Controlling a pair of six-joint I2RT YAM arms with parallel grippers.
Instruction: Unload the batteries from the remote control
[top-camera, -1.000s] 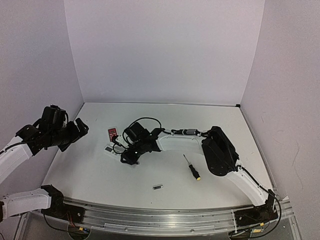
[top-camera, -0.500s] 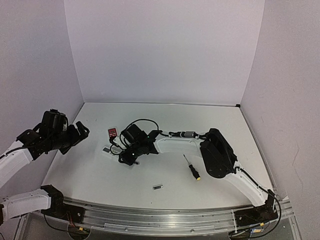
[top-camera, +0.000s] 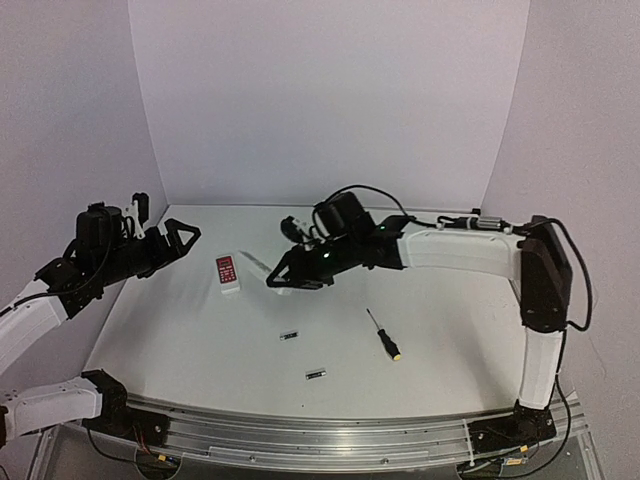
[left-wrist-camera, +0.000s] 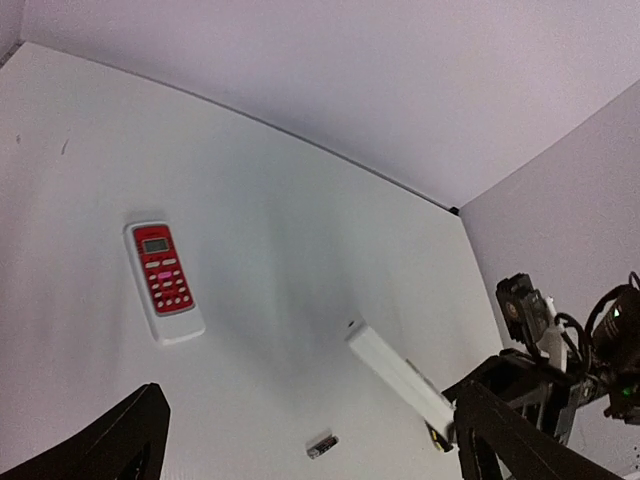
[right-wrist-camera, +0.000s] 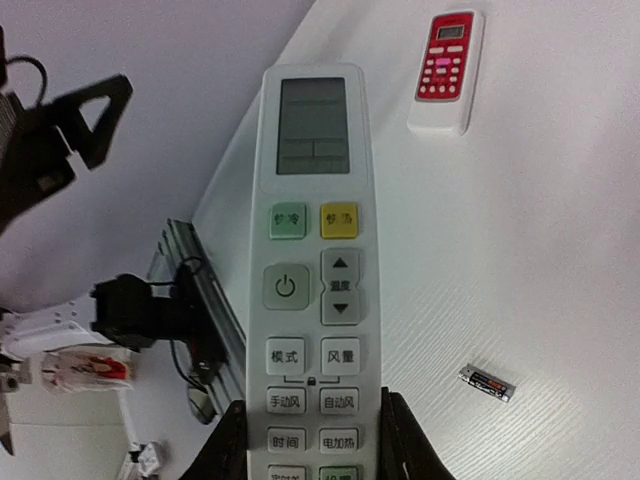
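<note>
White walls close round a pale surface (top-camera: 200, 340) on three sides. Above its middle the right gripper (top-camera: 292, 277) hangs with its jaws drawn narrow on the lower end of a long white remote (top-camera: 262, 268). In the right wrist view the fingers (right-wrist-camera: 232, 445) press both long edges of that white remote (right-wrist-camera: 310, 250), whose screen and button face is turned up to the camera. It juts out ahead of the gripper toward the left arm and appears lifted off the surface. Just past its far tip, ahead of the gripper, a small red remote (top-camera: 227, 271) lies flat, face up. Below the gripper, on the side toward the arm bases, the nearer battery (top-camera: 289, 335) lies on its side on the surface; it is dark with pale ends in the wrist view (right-wrist-camera: 487, 381). The farther battery (top-camera: 315, 375) lies beyond it, closer to the near edge, apart from the first. Off to the gripper's right rests a screwdriver (top-camera: 383, 334) with a black-and-yellow handle. Well apart, at the left edge, the left gripper (top-camera: 180, 237) is raised with jaws spread wide, holding nothing and aimed toward the white remote.
</note>
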